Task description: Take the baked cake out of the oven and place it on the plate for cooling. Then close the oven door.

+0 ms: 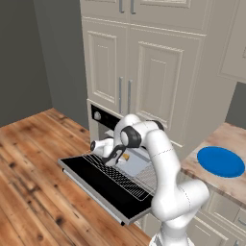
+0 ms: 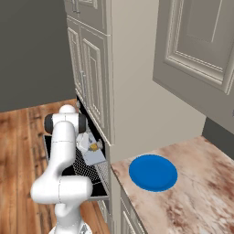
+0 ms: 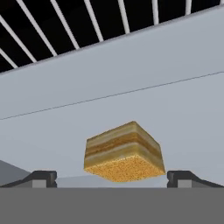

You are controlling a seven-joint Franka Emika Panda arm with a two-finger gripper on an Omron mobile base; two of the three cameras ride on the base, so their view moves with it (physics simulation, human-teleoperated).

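End effector (image 3: pixel 112 178) is hanging with its fingertips (image 3: pixel 41 178) spread wide on either side of the baked cake (image 3: pixel 124 152), not yet pinching it. That cake is sitting on the grey baking tray (image 3: pixel 131 87), on the wire rack (image 1: pixel 120 175) over the lowered oven door (image 1: pixel 98 185). The plate (image 1: pixel 221 161) is waiting on the worktop (image 2: pixel 201 192), near its front edge, probably as the cooling spot.

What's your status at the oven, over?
Gripper open, jaws straddling the baked cake, not closed on it. Cake sits on grey baking tray over pulled-out wire rack. Oven door down; blue plate bare. Nothing blocking.
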